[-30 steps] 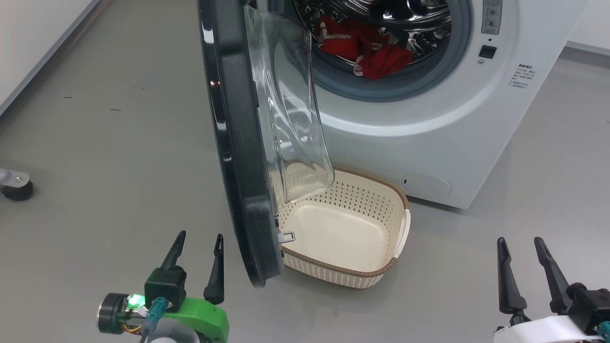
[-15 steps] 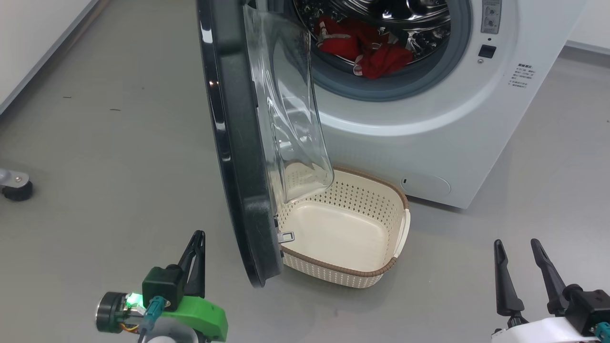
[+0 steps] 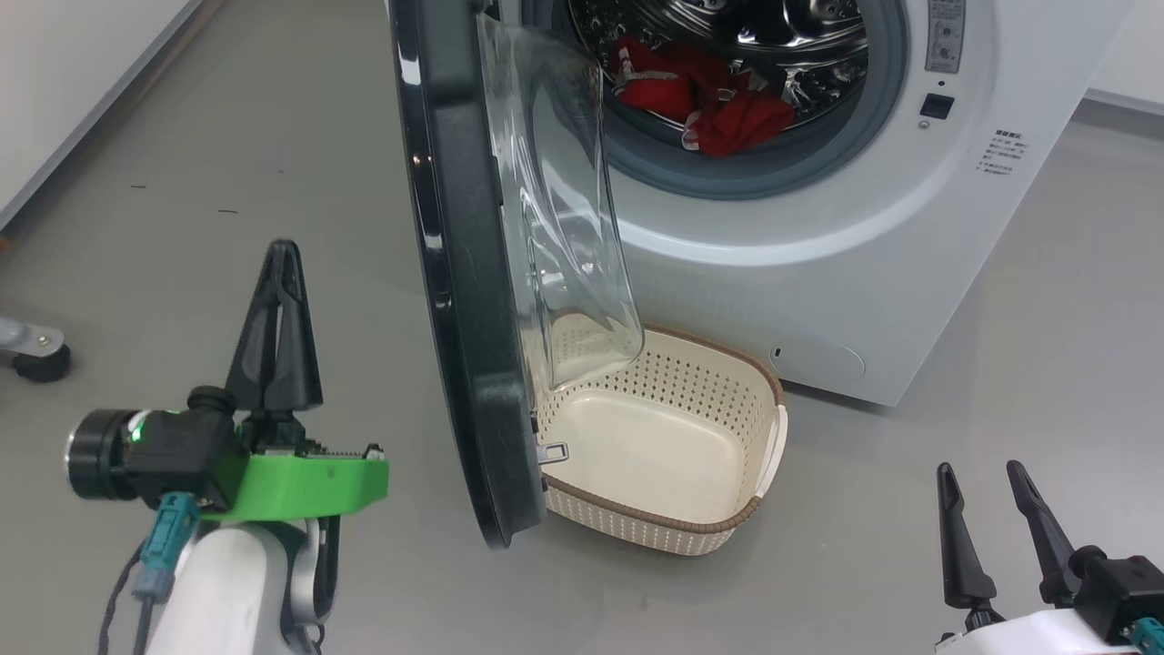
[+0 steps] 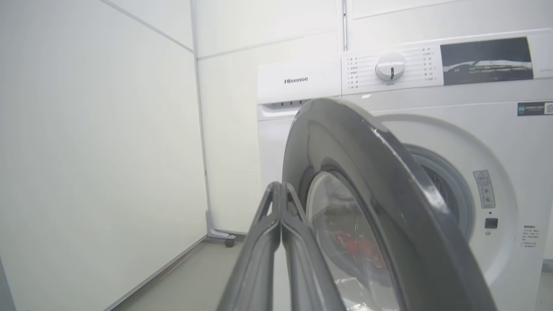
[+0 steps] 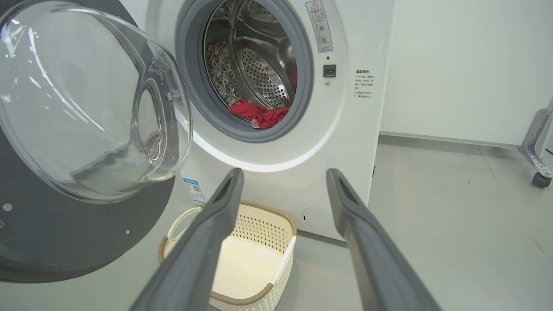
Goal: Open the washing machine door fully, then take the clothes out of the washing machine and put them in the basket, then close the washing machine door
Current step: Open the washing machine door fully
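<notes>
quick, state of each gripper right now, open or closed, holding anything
left gripper: closed, holding nothing
right gripper: open, holding nothing

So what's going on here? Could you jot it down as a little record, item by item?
washing machine door: swung open, untouched
clothes: red, inside the washing machine
basket: empty, on the floor before the machine
left gripper: shut, empty, raised beside the door's outer face
right gripper: open, empty, low right
</notes>
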